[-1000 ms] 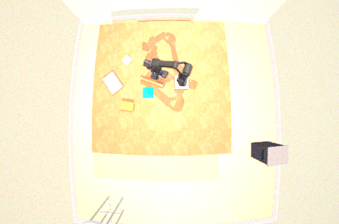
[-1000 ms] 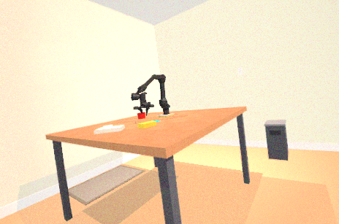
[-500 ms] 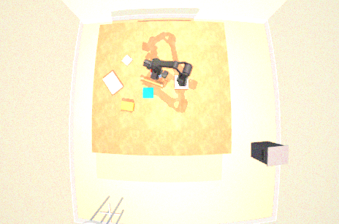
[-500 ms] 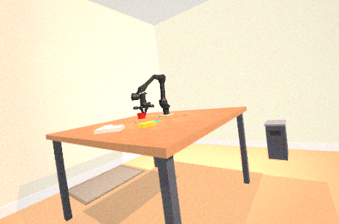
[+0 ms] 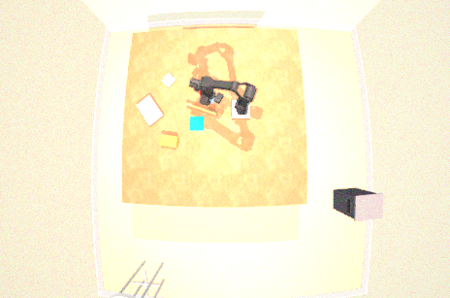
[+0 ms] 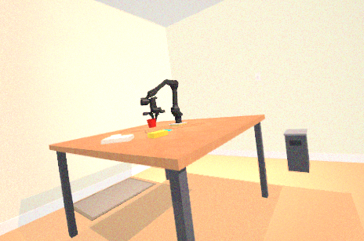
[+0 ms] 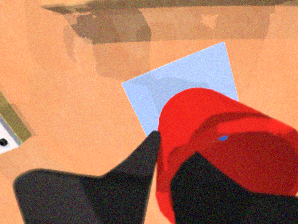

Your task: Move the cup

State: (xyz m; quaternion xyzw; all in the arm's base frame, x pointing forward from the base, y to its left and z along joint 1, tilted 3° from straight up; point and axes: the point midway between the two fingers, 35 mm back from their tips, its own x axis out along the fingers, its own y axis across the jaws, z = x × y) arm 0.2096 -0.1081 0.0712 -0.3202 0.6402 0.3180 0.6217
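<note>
Wooden table, red cup over pale-blue pad, gripper clamped on cup's rim.

arm arched up from our base, wrist bent downward | gripper clamped on the red cup (rim between dark fingers)

Top view looks straight down, exterior from afar, wrist close.
</note>
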